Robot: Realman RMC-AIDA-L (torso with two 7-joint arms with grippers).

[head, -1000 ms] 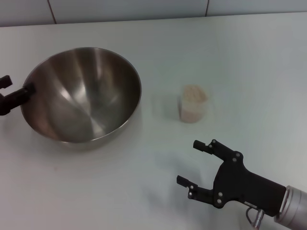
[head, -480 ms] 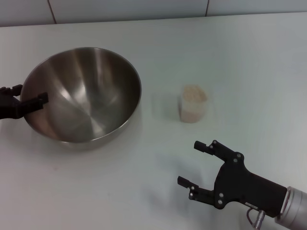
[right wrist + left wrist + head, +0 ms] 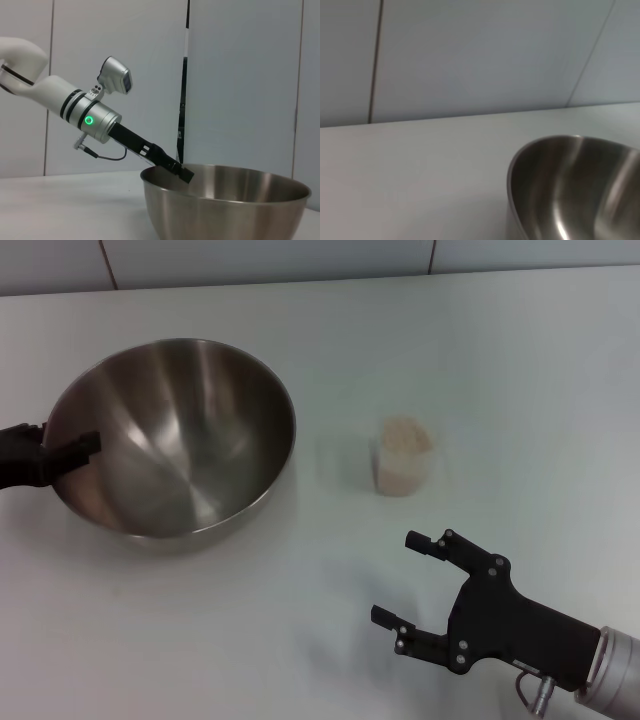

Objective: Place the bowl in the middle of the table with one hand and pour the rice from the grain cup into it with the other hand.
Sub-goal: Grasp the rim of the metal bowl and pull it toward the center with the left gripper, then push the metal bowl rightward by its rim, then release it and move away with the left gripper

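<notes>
Your left claw (image 3: 62, 453) straddles bowl (image 3: 175, 435) rim | right claw (image 3: 412, 580) wide open, empty, near grain cup (image 3: 403, 459) | tabletop (image 3: 520, 370)

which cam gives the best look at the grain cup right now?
Head view. The grain cup stands upright on the table, filled with rice, between the bowl and the open right gripper. Neither wrist view shows the cup: the left wrist view shows only the bowl's rim, the right wrist view the bowl and the left gripper.
</notes>
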